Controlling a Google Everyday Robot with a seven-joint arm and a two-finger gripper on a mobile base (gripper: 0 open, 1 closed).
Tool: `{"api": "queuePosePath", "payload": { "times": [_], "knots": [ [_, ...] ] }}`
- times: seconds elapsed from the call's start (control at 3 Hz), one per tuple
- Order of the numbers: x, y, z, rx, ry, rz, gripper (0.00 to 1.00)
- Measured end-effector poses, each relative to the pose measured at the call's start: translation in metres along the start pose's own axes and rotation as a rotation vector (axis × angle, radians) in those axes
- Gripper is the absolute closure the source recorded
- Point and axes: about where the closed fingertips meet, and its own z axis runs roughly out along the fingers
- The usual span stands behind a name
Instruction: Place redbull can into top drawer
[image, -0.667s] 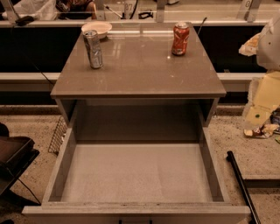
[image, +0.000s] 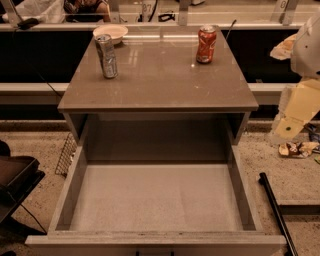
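- Gripper (image: 291, 124) is at the right edge of the view, about 3 o'clock from the cabinet, on a cream and white arm with flat, angular panels. It is well apart from both cans, and I cannot tell if it is open or closed.
- The redbull can (image: 106, 56) is slim, tall and silver-grey with a shiny top. It stands upright on the cabinet top (image: 155, 82), at about 11 o'clock.
- The cabinet top is a smooth, glossy brown-grey slab.
- The top drawer (image: 155, 200) is pulled out at 6 o'clock. It is a wide, shallow grey box with low walls and a flat matte floor.
- A shorter red soda can (image: 206, 44) stands at 1 o'clock.
- A pale round bowl (image: 110, 33) sits just behind the redbull can.
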Motion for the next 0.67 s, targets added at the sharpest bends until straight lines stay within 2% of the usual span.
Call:
{"api": "queuePosePath", "payload": {
  "times": [0.33, 0.67],
  "knots": [
    [-0.021, -0.027, 0.017, 0.027, -0.145, 0.046, 0.0],
    [-0.059, -0.053, 0.056, 0.014, -0.401, 0.119, 0.0]
  ]
}}
